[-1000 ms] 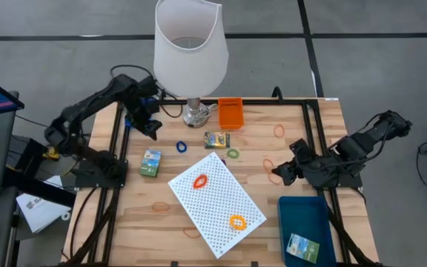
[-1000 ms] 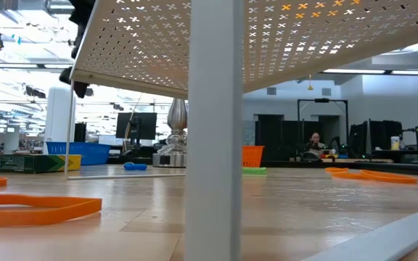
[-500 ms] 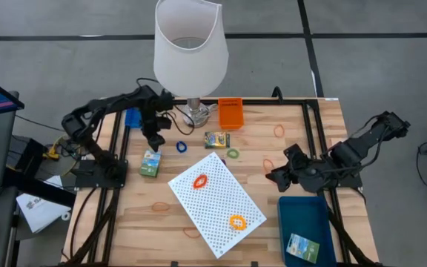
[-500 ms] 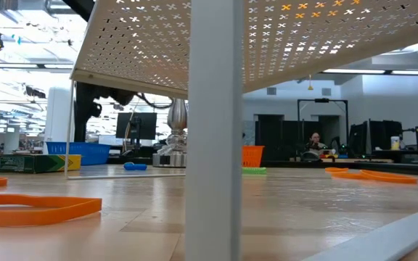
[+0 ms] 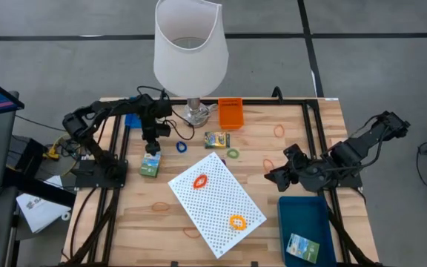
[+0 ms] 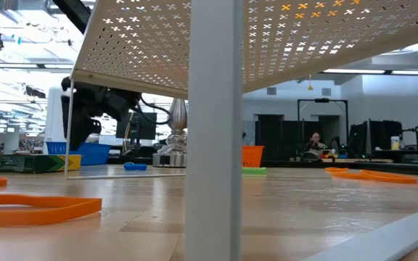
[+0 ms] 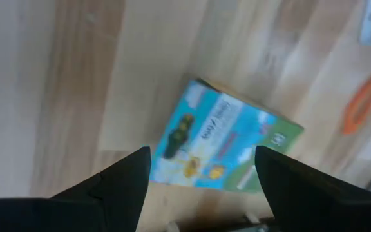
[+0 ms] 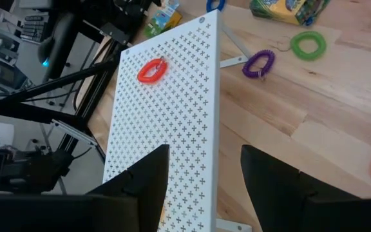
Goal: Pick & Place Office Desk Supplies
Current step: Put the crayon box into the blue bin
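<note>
Left gripper (image 5: 151, 147) spread wide, hovering right over the small printed box (image 5: 150, 164) lying flat on the table's left side (nothing grasped). Right gripper (image 5: 273, 176) parted and empty, beside the white pegboard (image 5: 217, 202)

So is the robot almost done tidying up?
Not nearly. One box already lies in the blue bin. The left tool hangs open over another box. The third box, rings and rubber bands are still on the table. The right tool waits, empty.
</note>
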